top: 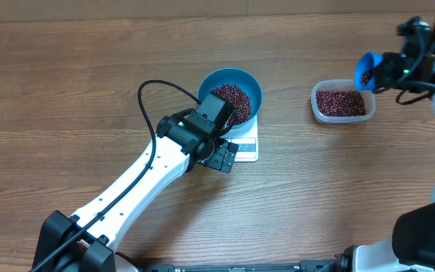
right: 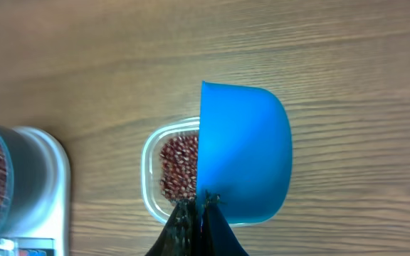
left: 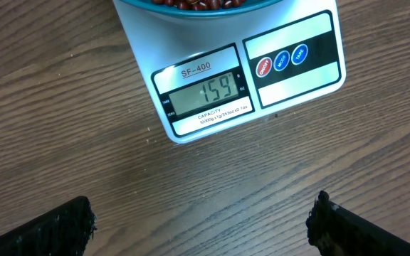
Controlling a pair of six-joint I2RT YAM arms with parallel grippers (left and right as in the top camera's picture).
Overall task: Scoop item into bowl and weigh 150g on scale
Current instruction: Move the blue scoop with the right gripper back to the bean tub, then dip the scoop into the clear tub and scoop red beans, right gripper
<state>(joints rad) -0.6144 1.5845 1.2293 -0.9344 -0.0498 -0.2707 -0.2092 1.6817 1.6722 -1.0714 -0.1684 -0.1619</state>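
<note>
From overhead, the round deep blue bowl (top: 252, 85), heaped with small dark red-brown beans (top: 232, 98), sits on the small white square digital scale (top: 246, 148). My left fingers (top: 222, 157) hang right at the scale's front edge, so a nudge there could upset the reading. Off to the side, my right fingers (top: 387, 72) carry the small blue handled scoop (top: 366, 69), with beans in it, beside the clear plastic tub (top: 342, 103). In the left wrist view, the display (left: 205, 92) seems to read 159, already above target; tipping that scoop into the bowl would push it further over, so I judge beans must come out instead. The left fingers (left: 55, 231) are spread wide and hold nothing. In the right wrist view, the right fingers (right: 191, 224) are clamped on the scoop's handle, and the scoop hangs partly past the tub's rim, so a careless tilt could scatter beans on the wooden worktop (right: 347, 64).
</note>
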